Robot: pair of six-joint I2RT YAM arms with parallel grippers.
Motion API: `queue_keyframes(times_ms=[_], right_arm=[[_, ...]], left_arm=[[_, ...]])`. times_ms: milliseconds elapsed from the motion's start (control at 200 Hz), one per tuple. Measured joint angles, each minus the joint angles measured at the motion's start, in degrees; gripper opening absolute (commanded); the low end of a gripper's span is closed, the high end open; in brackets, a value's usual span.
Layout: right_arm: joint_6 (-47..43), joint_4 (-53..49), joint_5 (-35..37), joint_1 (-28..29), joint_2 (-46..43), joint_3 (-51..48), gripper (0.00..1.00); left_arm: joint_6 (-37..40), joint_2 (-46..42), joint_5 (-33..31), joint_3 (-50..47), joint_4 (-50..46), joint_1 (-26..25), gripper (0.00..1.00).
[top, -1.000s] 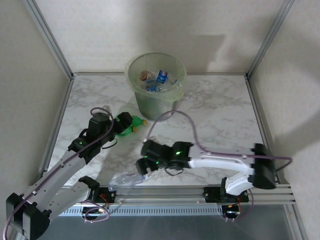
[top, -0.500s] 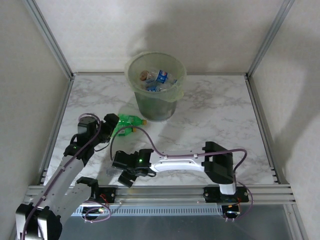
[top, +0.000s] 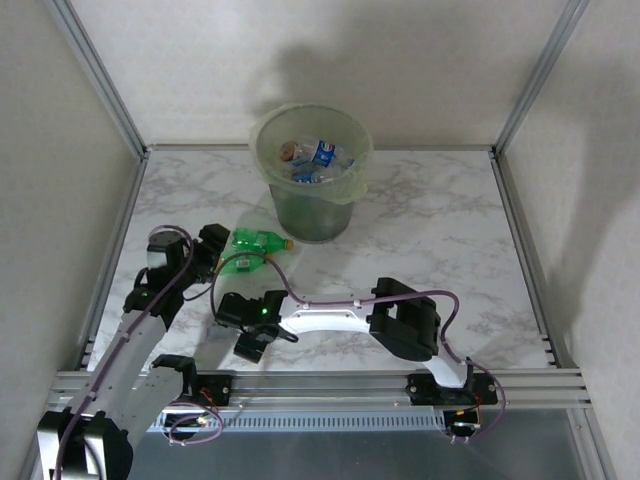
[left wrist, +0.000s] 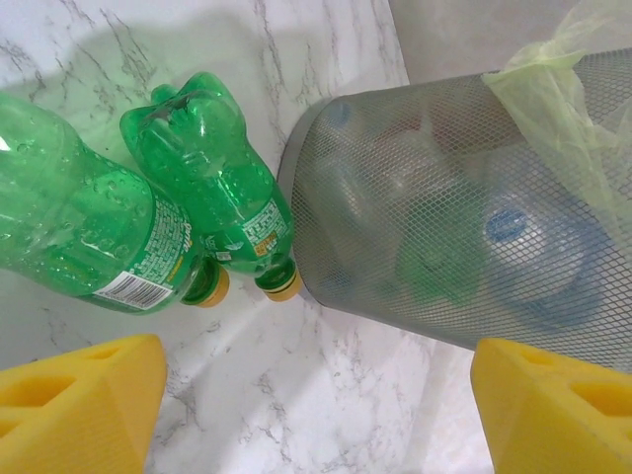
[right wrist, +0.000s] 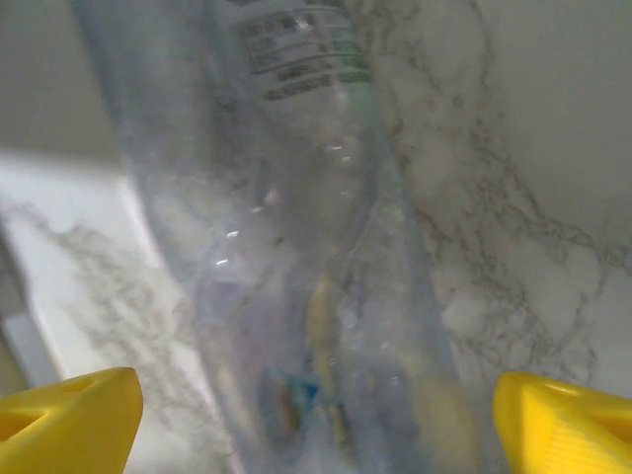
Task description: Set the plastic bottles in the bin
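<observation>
Right gripper (right wrist: 316, 420) stands wide open astride the clear bottle (right wrist: 306, 247), holding nothing; closing off-centre could squirt it out sideways. Left gripper (left wrist: 316, 405), open and empty, has two green bottles (left wrist: 212, 183) ahead-left, the bin (left wrist: 444, 197) ahead-right; advancing may roll them away.

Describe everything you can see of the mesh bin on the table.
The bin is round, tapered grey wire mesh, lined with a pale green plastic bag folded over its rim. It stands upright at the far middle of the table, with several bottles inside. A green bottle lies with its yellow cap at the bin's base, seemingly touching.
</observation>
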Motion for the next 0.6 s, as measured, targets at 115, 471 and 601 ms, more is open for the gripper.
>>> queue_keyframes(times_ms=[115, 471, 601], right_arm=[[-0.2, 1.4, -0.7, -1.6, 0.8, 0.0, 0.77], [1.1, 4.9, -1.9, -2.0, -1.2, -2.8, 0.66], [2.5, 5.1, -1.7, -2.0, -5.9, -5.8, 0.60]], left_arm=[[0.0, -0.1, 0.0, 0.0, 0.0, 0.8, 0.78], [2.2, -0.1, -1.2, 0.5, -2.3, 1.7, 0.79], [2.6, -0.1, -2.0, 1.8, -2.3, 1.8, 0.79]])
